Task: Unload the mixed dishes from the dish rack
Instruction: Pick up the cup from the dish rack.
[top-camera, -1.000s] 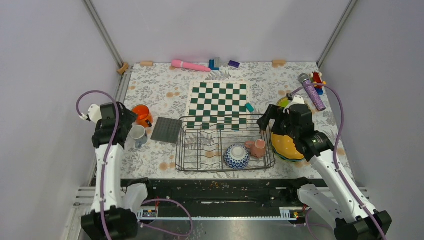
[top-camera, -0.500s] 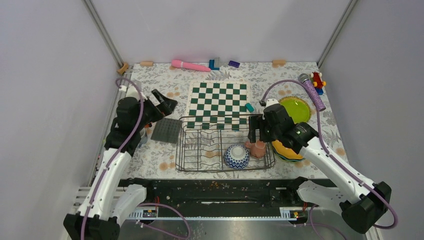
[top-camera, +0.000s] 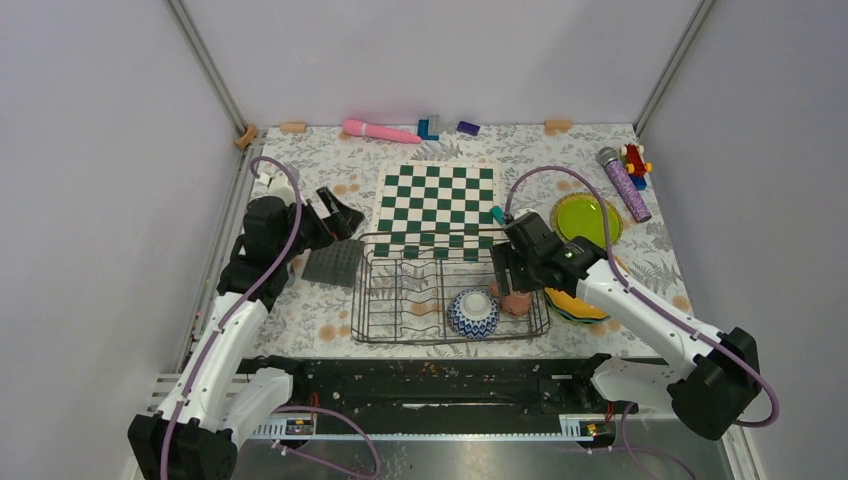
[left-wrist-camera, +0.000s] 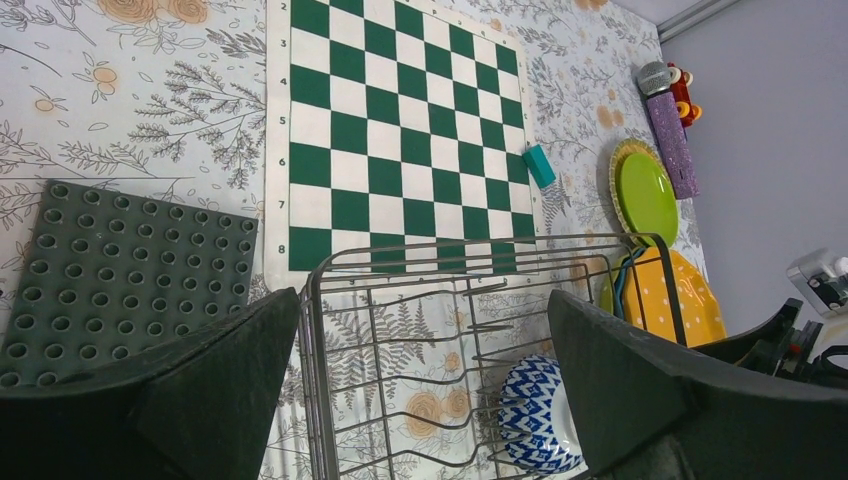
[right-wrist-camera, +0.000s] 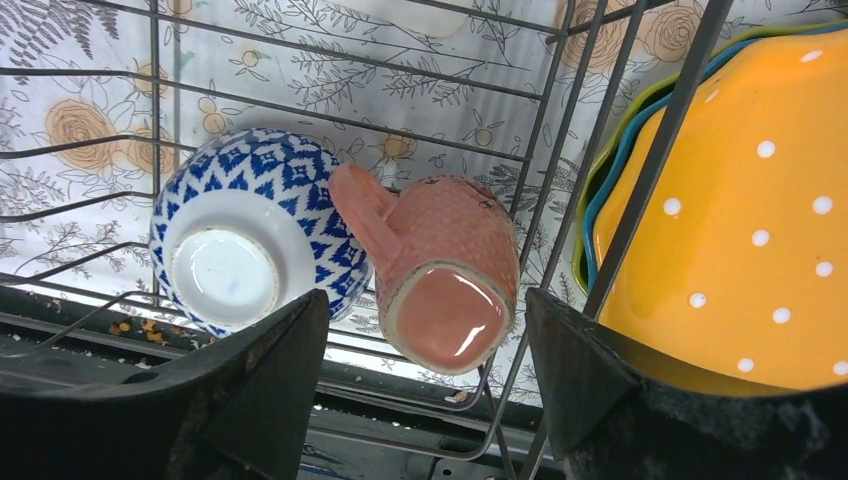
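In the near right corner of the rack (top-camera: 430, 340), close to the worktop's near edge, the mug (right-wrist-camera: 445, 270) sits base-up with its handle reaching across to the bowl (right-wrist-camera: 250, 240) on its left. The mug is pink with a dimpled wall and a glossy flat base. The bowl is patterned blue and white, also upturned, with its white foot ring showing.

The right gripper (right-wrist-camera: 422, 330) hangs over the mug, one jaw on each side of it. The jaws stand open and have hold of nothing, and no contact shows.

Both pieces look like glazed ceramic: stiff, fairly light, slick and liable to chip on the wires. I judge the mug is best pinched across its body, square to the handle. The bowl would be taken over its rim, since its dome gives little purchase.

Just outside the rack's right wall lies the dotted plate (right-wrist-camera: 740, 220), yellow-orange, with teal and green rims under it. The lime plate (top-camera: 585, 217) lies farther back.

Over the rack's far left corner, the left gripper (left-wrist-camera: 422, 330) is spread wide and empty. The mat (left-wrist-camera: 130, 270) is beside it and the chessboard (left-wrist-camera: 400, 130) lies beyond.
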